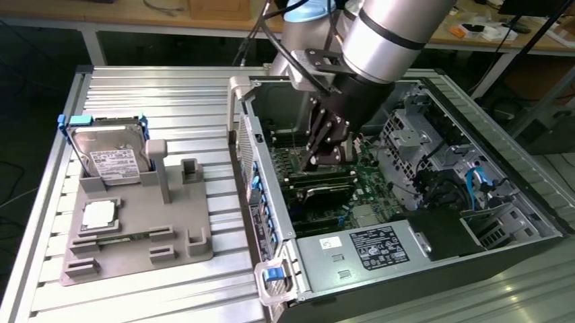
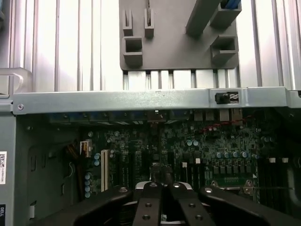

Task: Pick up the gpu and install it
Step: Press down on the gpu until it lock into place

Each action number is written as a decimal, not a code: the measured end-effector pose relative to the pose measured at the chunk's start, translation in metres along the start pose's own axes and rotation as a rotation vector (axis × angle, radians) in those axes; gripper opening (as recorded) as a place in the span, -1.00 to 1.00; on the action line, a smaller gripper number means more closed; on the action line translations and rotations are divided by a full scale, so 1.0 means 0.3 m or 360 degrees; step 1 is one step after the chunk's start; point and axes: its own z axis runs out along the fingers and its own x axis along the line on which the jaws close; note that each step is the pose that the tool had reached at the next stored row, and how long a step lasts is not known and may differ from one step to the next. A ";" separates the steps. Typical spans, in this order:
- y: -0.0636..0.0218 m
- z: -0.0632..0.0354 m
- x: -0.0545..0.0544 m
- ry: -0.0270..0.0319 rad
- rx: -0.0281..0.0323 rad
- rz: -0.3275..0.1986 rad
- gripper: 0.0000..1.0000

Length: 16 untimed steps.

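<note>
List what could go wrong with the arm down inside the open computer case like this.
1. The shut gripper hangs low over the motherboard; drifting down could strike its upright capacitors.
2. The arm's cables trail near the case wall and might snag.
3. The gpu is not gripped now; once it is, a loose hold could misalign it.

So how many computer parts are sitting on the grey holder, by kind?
Hard drive: 1
Processor chip: 1
Memory stick: 1
Total on the grey holder: 3
</note>
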 end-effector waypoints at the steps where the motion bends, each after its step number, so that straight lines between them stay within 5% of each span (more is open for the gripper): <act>1: -0.005 -0.001 0.000 -0.00009 -0.00298 0.0000 -0.79; 5: -0.025 -0.004 -0.001 -0.00048 -0.01391 0.0001 -0.79; 8: -0.034 0.000 -0.001 -0.00078 -0.01810 0.0001 -0.79; 9: -0.036 0.003 -0.001 -0.00082 -0.01873 0.0001 -0.79; 16: -0.002 0.052 0.001 -0.00085 -0.01878 0.0001 -0.79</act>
